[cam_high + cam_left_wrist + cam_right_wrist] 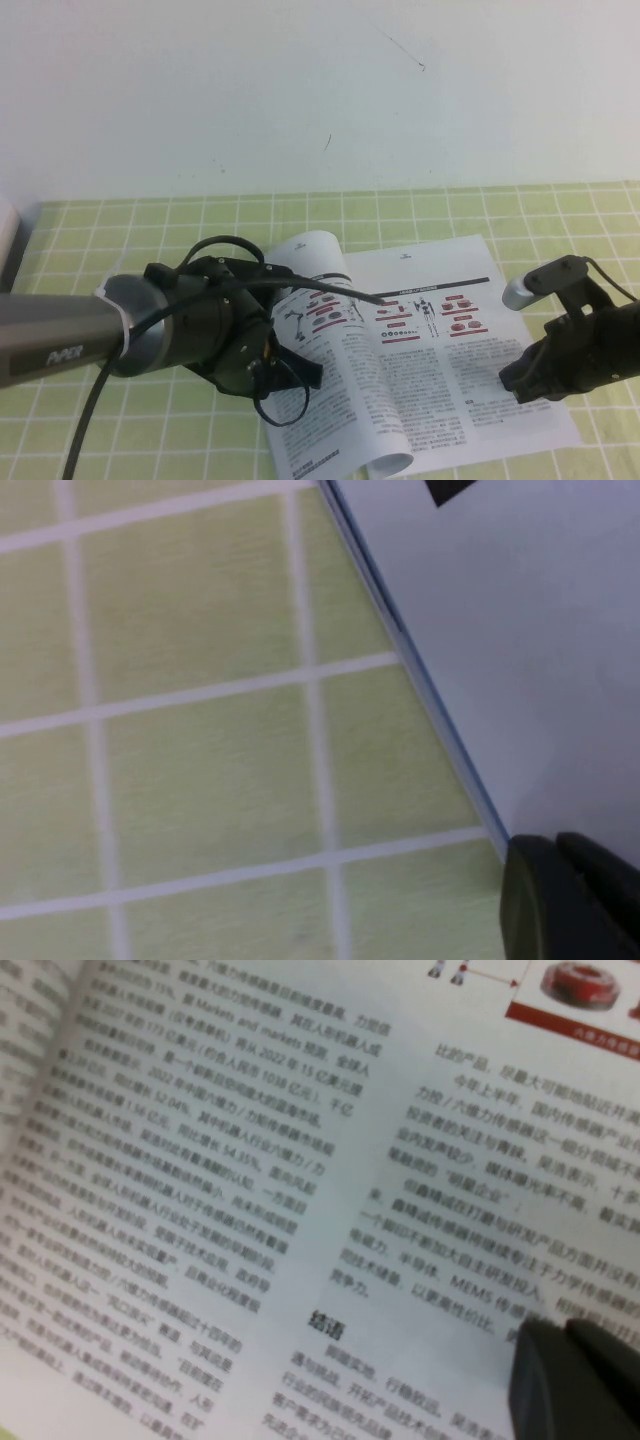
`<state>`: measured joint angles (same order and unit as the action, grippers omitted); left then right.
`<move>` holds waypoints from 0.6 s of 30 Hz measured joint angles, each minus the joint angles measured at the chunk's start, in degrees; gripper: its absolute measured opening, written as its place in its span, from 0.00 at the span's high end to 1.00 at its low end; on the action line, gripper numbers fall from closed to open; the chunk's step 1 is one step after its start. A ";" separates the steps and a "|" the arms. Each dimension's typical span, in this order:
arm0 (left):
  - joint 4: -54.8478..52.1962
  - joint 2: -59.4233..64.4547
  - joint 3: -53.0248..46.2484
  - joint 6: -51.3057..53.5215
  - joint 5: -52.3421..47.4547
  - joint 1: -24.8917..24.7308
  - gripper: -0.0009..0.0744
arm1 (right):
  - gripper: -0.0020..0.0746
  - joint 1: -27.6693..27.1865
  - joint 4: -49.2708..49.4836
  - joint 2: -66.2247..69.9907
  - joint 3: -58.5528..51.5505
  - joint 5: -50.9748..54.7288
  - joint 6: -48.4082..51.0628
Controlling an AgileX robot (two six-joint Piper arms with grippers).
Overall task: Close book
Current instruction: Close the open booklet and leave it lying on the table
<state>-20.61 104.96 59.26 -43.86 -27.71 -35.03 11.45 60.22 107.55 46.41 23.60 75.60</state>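
From the high view, the book (430, 340) lies open on the green checked tablecloth (120, 240), a little right of the middle of the table, with its printed pages facing up. The right half lies flat. The left half is raised and curls over toward the spine, so the closing looks begun but far from done. The left gripper (285, 385) sits low at the left half's outer edge, partly under the raised leaves, and I cannot tell whether it is spread or pressed together. The right gripper (515, 382) rests at the outer edge of the flat right page, and its state cannot be told either. In the left wrist view, the book's (520, 630) pale edge runs slantwise across the tablecloth (200, 760), with a dark bit of the left gripper (570, 900) right against that edge. In the right wrist view, printed text on the book (300, 1210) fills the picture, and the right gripper (580, 1380) is just over the page. What seems left is to carry the raised half fully over onto the flat one.
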 joint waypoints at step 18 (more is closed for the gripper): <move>21.36 0.60 0.00 5.82 26.06 -3.32 0.99 | 0.98 -0.12 1.21 0.24 0.13 2.13 0.59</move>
<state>0.76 105.56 59.26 -38.04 -1.66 -38.35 11.33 61.42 107.79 46.54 25.73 76.20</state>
